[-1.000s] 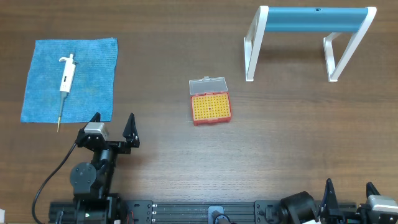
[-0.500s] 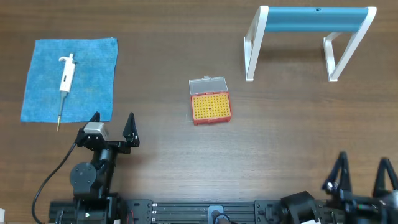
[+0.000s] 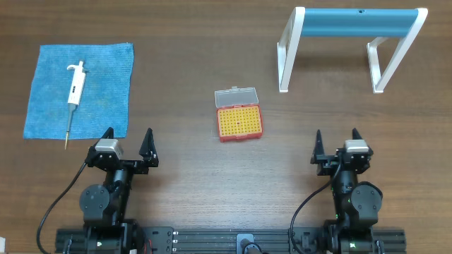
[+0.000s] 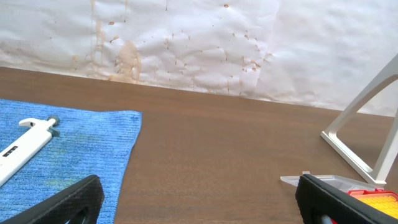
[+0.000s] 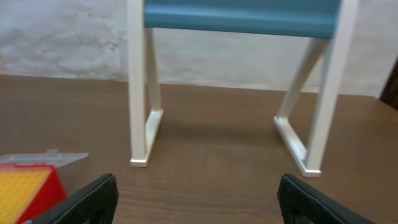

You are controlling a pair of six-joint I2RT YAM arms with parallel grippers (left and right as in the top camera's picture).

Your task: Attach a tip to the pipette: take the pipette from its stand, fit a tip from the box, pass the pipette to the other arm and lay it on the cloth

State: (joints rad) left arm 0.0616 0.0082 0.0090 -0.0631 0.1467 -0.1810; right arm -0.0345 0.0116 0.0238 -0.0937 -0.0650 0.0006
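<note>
The white pipette with its tip fitted lies on the blue cloth at the far left; its head end shows on the cloth in the left wrist view. The open tip box with a red base and yellow rack sits mid-table. The white and blue stand is at the back right, with nothing hanging on it. My left gripper stands open near the table's front, just in front of the cloth. My right gripper stands open at the front right, facing the stand.
The box's clear lid lies folded back behind the rack. Bare brown tabletop lies between the two arms and around the box. A pale wall closes off the far side.
My right arm has swung from the bottom right corner up the table and now stands upright at the front right. The left arm, pipette and box have not moved.
</note>
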